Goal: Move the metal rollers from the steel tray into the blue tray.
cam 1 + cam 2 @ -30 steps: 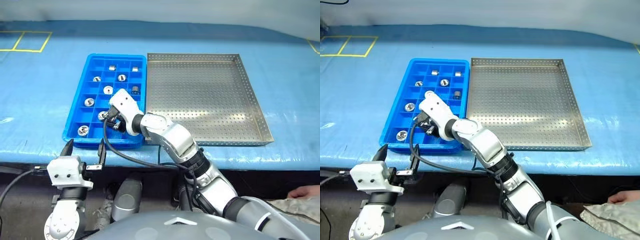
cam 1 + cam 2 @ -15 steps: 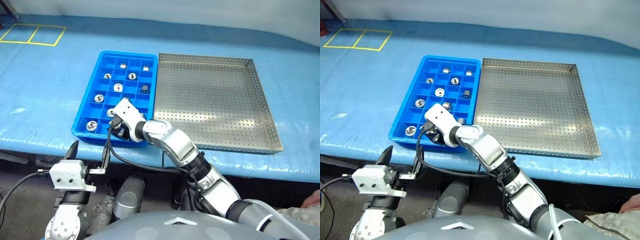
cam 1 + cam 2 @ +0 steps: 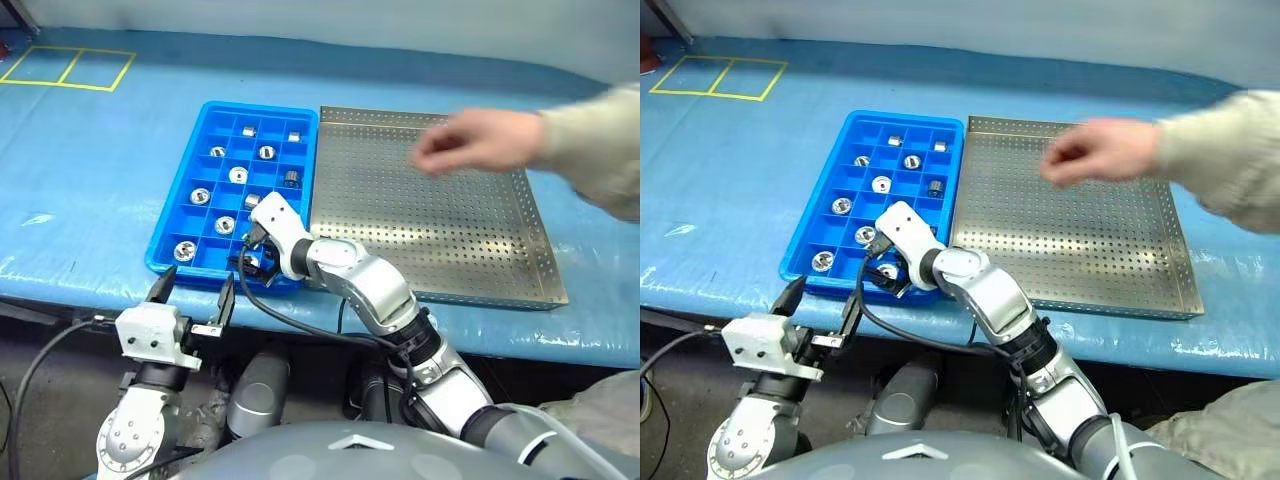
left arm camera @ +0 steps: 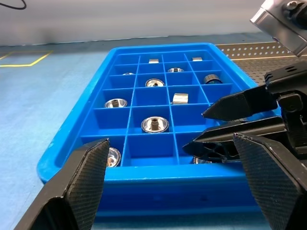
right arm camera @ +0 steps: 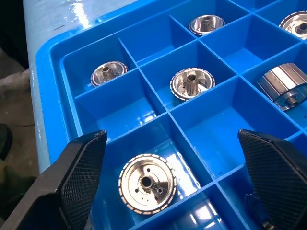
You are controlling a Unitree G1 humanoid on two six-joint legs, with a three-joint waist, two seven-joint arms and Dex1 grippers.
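The blue tray (image 3: 177,195) lies left of the steel tray (image 3: 430,240), whose perforated floor shows bare. Several metal rollers (image 3: 237,175) sit one to a compartment in the blue tray. My right gripper (image 3: 252,265) hangs open over the tray's near right corner. Between its fingers (image 5: 79,167) a roller (image 5: 147,183) lies flat on a compartment floor, untouched. My left gripper (image 3: 196,297) is open and holds nothing, just off the table's front edge and facing the blue tray's near wall (image 4: 158,191).
A person's hand (image 3: 470,140) and sleeve (image 3: 590,150) reach in from the right over the steel tray's far half. Blue sheeting covers the table (image 3: 90,180), with yellow tape squares (image 3: 65,68) at the far left.
My right gripper has opened over the blue tray's near corner and shifted slightly right. A person's hand has come in over the steel tray. The camera view has shifted.
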